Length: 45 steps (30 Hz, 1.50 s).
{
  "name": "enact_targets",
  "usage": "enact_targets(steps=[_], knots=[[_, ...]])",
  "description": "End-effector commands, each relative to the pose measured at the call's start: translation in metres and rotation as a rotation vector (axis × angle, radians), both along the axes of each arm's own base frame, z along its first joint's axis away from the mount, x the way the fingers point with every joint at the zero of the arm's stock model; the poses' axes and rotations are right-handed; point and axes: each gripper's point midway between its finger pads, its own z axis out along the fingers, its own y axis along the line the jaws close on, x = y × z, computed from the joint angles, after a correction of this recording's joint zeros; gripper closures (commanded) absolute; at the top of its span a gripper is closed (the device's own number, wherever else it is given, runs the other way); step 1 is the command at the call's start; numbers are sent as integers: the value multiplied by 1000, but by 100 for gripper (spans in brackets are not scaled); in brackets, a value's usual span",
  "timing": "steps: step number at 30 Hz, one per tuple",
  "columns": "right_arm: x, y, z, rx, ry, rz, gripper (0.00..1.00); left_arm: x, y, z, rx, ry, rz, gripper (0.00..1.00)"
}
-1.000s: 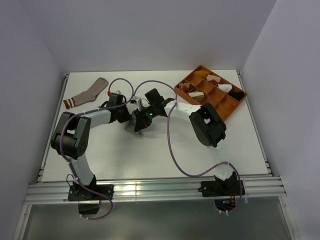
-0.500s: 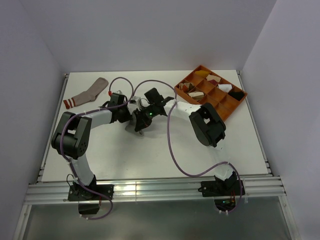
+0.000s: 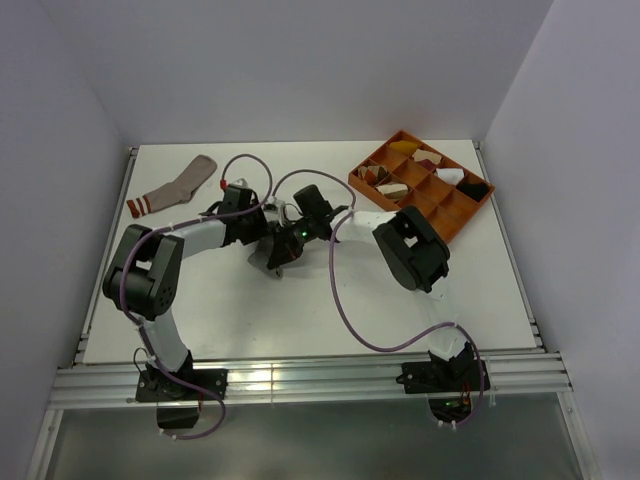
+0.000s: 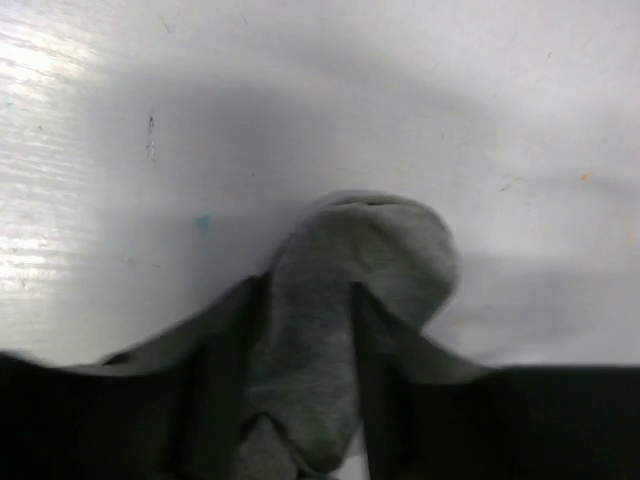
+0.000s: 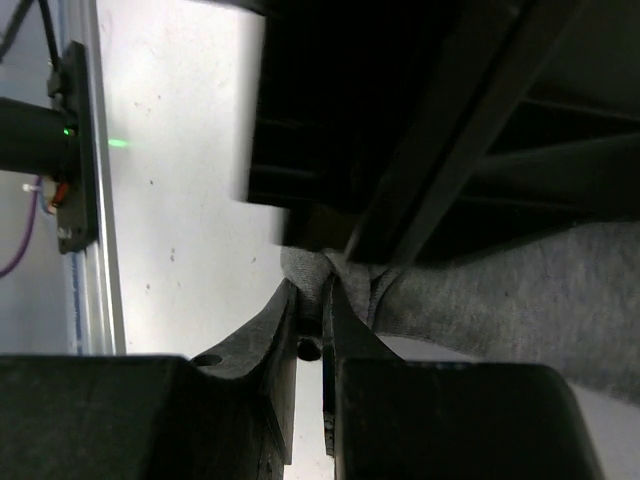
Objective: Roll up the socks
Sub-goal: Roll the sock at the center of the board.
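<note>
**Left hand (image 4: 307, 300) has parted its fingers around the grey sock (image 4: 372, 250).**
The pinkish-tan sock (image 3: 180, 183) lies flat at the table's (image 3: 400, 290) far left. Mid-table, the left hand is spread loosely around the grey toe, and the right hand (image 5: 312, 300) pinches a fold. The light, soft knit will probably spring open, so grip the whole roll.

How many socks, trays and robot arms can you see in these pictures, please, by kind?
Socks: 2 (grey sock, pinkish-tan sock)
Orange divided tray: 1
Robot arms: 2 (left arm, right arm)
Total: 5
</note>
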Motion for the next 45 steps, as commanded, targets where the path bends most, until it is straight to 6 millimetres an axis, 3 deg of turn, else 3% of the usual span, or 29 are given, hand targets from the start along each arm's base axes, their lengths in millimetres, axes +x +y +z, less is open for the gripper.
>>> enact_targets(steps=[1, 2, 3, 5, 6, 8, 9, 10, 12, 13, 15, 16, 19, 24, 29, 34, 45], knots=[[-10, -5, -23, -34, 112, -65, 100, 22, 2, 49, -7, -123, 53, 47], [-11, -7, -25, -52, 146, -97, 100, 23, 8, 63, -3, -152, 86, 34], [-7, -4, -26, -26, 126, -119, 100, 24, 12, 72, -12, -164, 128, 30], [-4, -3, -21, -15, 163, -177, 100, 18, 30, 81, 13, -175, 216, 27], [-3, -1, -22, 0, 165, -193, 100, 15, 35, 102, -23, -211, 269, 24], [0, 1, -22, 3, 208, -244, 100, 2, 48, 105, -33, -219, 334, 21], [1, 3, -20, 21, 211, -250, 100, -3, 54, 125, -74, -264, 375, 20], [1, 4, -20, 18, 232, -263, 100, -15, 59, 119, -75, -252, 390, 19], [3, 6, -18, 23, 243, -272, 100, -30, 61, 128, -126, -260, 418, 16], [4, 6, -17, 22, 247, -280, 100, -42, 62, 113, -130, -226, 415, 16], [6, 7, -16, 22, 248, -284, 100, -55, 57, 106, -185, -199, 405, 16], [8, 7, -16, 21, 248, -298, 100, -67, 53, 86, -199, -146, 389, 17], [9, 8, -18, 16, 259, -308, 100, -85, 46, 57, -255, -79, 381, 20], [13, 7, -23, 0, 244, -346, 100, -99, 41, 30, -304, -2, 402, 23], [11, 9, -28, -19, 233, -345, 100, -95, 38, 18, -329, 1, 419, 24], [11, 10, -34, -36, 233, -342, 100, -91, 35, 19, -384, -30, 437, 25], [13, 13, -35, -36, 242, -341, 100, -91, 43, -6, -312, 20, 477, 33]])
